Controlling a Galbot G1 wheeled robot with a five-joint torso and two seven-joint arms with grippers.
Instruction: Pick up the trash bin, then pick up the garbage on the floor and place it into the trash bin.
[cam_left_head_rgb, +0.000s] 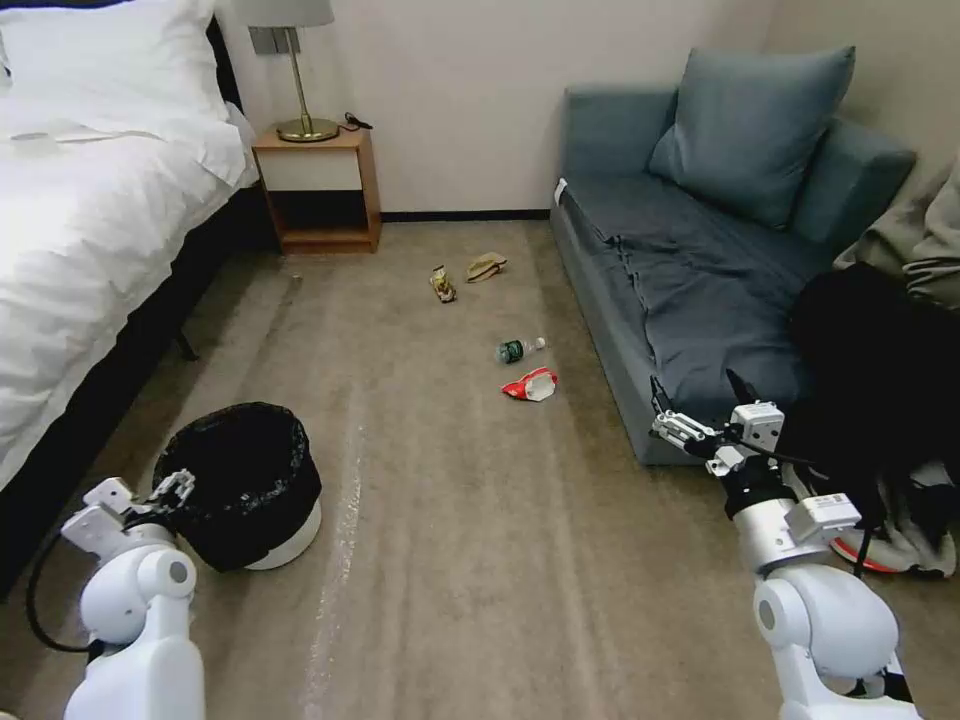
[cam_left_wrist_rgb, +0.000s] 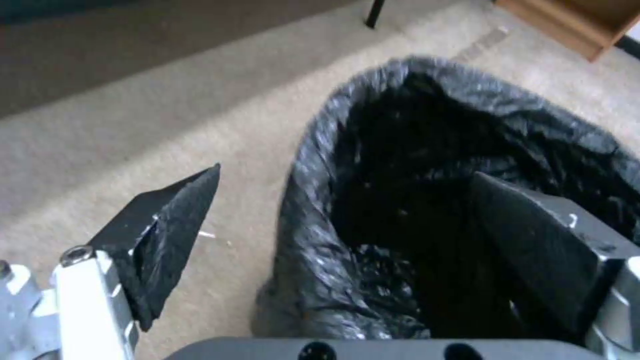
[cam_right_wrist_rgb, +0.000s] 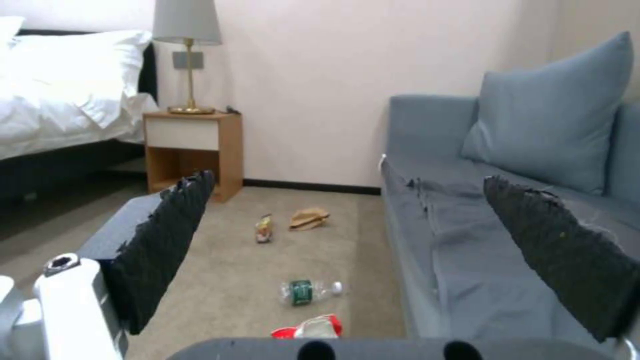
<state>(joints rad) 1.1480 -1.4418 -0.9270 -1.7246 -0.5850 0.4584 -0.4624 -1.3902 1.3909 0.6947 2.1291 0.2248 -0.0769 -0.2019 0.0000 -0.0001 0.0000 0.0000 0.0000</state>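
Down at the lower left of the head view, the left gripper (cam_left_head_rgb: 178, 487) sits at the near rim of the trash bin (cam_left_head_rgb: 245, 480), which stands on the carpet (cam_left_head_rgb: 450, 560) beside the bed (cam_left_head_rgb: 80, 230). From the left wrist view, its fingers (cam_left_wrist_rgb: 167, 225) are spread wide, one outside the bin's black bag (cam_left_wrist_rgb: 320, 200) and the other over the dark inside, straddling the rim without clamping it.

At the lower right, the right gripper (cam_left_head_rgb: 690, 395) hangs in front of the sofa (cam_left_head_rgb: 700, 270), its jaws apart and holding nothing.

Around the middle of the head view the garbage lies on the floor: the red-and-white wrapper (cam_left_head_rgb: 530, 384), just above it the bottle (cam_left_head_rgb: 518, 349), and farther up the snack wrapper (cam_left_head_rgb: 442, 284) and the tan paper (cam_left_head_rgb: 485, 266) near each other. A nightstand (cam_left_head_rgb: 318, 190) with a lamp (cam_left_head_rgb: 300, 70) stands at the upper left.
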